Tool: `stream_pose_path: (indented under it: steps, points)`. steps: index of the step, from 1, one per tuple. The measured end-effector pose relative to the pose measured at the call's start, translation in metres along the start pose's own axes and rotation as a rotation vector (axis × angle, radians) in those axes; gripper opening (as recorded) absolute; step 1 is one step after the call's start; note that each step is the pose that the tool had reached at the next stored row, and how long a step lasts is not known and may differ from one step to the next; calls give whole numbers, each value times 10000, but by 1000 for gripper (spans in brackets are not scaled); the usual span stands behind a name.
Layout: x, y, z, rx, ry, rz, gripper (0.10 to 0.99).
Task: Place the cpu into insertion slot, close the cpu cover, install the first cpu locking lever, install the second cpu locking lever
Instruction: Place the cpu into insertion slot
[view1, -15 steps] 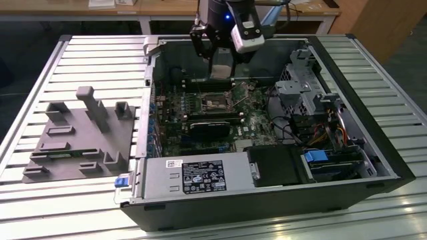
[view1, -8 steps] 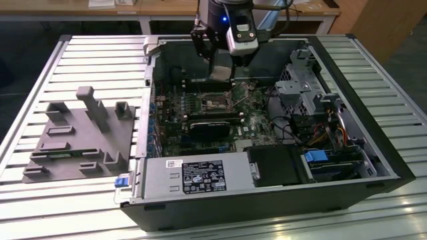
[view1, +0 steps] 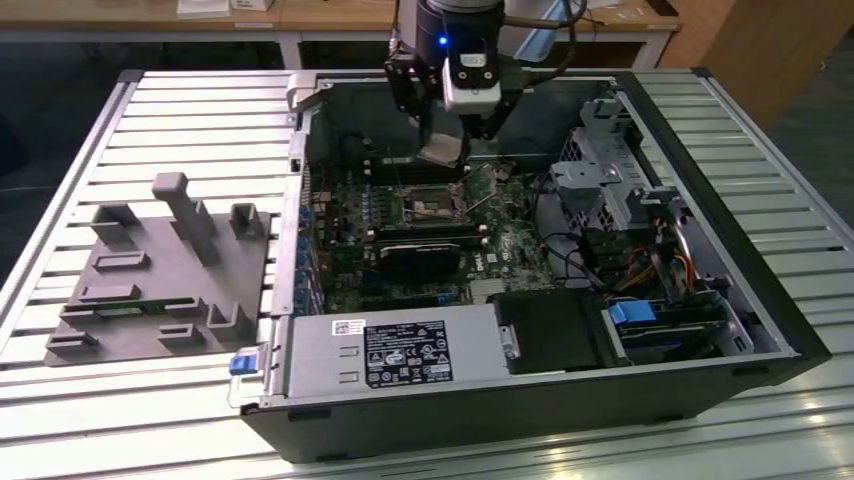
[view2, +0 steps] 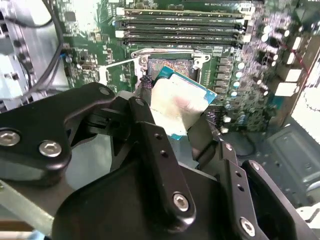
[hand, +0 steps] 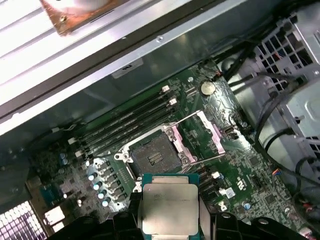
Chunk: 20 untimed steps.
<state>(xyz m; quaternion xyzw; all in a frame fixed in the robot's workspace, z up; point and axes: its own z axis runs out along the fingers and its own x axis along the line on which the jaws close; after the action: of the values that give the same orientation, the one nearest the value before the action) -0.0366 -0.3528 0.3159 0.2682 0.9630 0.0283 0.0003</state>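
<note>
Pincer with cpu near open insertion slot

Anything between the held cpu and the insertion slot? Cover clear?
Nothing visible. The gripper holds the cpu above the board, the insertion slot lies bare, and the cpu cover is swung open beside it.

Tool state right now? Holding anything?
Tool: closed on the chip, close to the empty socket.
</note>
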Motion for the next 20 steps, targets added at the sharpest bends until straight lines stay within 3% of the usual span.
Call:
stream_pose_path:
  steps: [20]
  points:
    - [-1,-4,85,-54,-198,3625,537]
